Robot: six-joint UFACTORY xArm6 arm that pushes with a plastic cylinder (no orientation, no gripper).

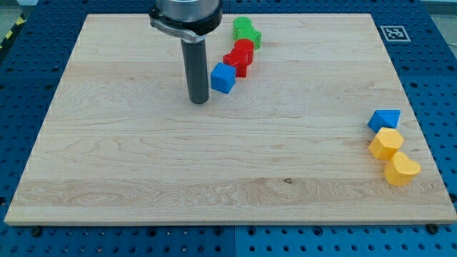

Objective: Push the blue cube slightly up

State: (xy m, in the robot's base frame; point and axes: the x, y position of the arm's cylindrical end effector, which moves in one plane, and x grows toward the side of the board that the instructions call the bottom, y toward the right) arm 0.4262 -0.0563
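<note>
The blue cube (223,78) sits on the wooden board (178,164) near the view's top centre. My tip (199,101) rests on the board just to the left of the cube and slightly below it, a small gap apart. A red block (240,57) of irregular shape touches the cube's upper right. A green block (247,31) lies above the red one, near the board's top edge.
At the view's right edge a blue triangular block (385,119) sits above two yellow blocks (385,143), (401,169), the lower one heart-like. A black-and-white marker (394,33) is at the board's top right corner. Blue pegboard (28,64) surrounds the board.
</note>
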